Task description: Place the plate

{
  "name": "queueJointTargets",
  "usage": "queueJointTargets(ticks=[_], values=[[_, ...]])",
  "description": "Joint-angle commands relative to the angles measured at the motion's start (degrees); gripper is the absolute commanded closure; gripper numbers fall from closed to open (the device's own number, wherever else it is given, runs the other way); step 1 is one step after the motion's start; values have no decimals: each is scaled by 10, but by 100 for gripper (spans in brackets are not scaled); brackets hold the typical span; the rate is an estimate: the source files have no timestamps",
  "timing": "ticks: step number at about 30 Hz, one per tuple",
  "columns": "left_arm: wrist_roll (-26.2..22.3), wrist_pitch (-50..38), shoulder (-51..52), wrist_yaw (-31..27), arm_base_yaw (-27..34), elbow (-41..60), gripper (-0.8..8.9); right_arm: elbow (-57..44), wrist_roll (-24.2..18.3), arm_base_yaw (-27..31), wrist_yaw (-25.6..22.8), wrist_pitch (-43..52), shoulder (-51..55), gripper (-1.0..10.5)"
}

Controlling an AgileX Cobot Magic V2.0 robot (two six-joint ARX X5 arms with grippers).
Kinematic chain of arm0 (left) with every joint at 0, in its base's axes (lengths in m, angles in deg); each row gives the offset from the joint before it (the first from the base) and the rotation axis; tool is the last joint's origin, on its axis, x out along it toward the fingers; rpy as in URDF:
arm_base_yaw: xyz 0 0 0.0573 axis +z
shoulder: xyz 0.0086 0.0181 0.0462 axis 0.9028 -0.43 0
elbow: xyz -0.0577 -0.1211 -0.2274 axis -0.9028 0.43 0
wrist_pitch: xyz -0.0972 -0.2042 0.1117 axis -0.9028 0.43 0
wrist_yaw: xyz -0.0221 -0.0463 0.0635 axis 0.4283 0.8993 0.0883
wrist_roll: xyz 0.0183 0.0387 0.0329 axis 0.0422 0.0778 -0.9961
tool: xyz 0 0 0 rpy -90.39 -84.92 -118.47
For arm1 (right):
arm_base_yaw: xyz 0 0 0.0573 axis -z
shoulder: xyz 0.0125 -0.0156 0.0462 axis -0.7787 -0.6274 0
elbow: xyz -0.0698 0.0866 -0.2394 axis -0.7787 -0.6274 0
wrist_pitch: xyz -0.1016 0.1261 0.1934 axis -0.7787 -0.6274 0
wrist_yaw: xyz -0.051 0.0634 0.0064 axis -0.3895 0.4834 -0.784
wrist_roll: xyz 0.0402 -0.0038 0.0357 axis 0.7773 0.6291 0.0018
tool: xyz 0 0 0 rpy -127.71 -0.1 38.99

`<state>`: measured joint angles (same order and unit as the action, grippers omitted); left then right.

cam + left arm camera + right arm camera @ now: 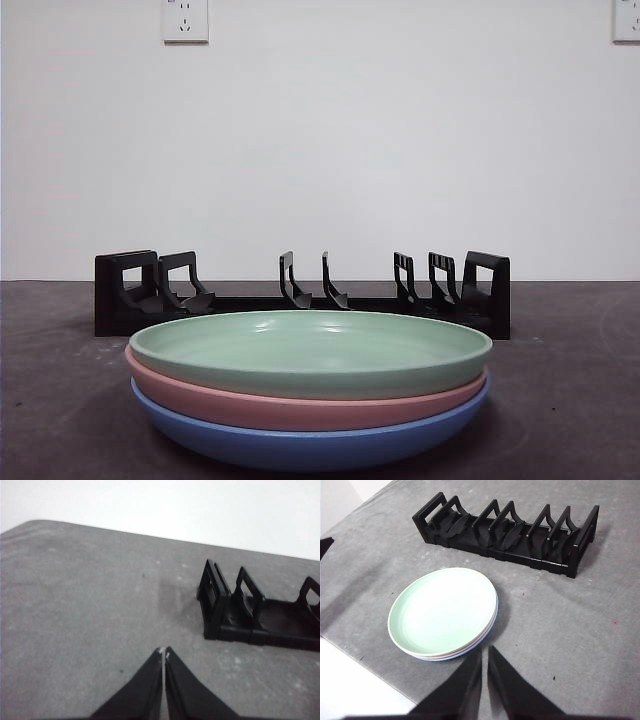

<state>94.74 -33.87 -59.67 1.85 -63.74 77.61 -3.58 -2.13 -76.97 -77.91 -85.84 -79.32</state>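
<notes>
A stack of three plates sits near the front of the grey table: a green plate (310, 352) (442, 609) on top, a pink plate (300, 405) under it and a blue plate (310, 445) at the bottom. Behind the stack stands a black slotted plate rack (300, 295) (505, 532) (260, 615) with nothing in its slots. My right gripper (485, 652) hovers shut above the table just beside the stack, holding nothing. My left gripper (164, 652) is shut and empty over bare table, apart from the rack's end. Neither arm shows in the front view.
A white wall with two sockets (185, 20) rises behind the table. The table edge (365, 665) runs close to the plate stack in the right wrist view.
</notes>
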Motion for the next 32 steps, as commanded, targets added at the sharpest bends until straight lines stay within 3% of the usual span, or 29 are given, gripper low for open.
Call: queueJointTargets(ticks=[1, 32], values=[[-14, 15, 0, -2, -4, 4, 807, 5, -7, -3, 0, 8, -1, 928], [-16, -3, 0, -20, -35, 21, 807, 5, -7, -3, 0, 8, -1, 928]])
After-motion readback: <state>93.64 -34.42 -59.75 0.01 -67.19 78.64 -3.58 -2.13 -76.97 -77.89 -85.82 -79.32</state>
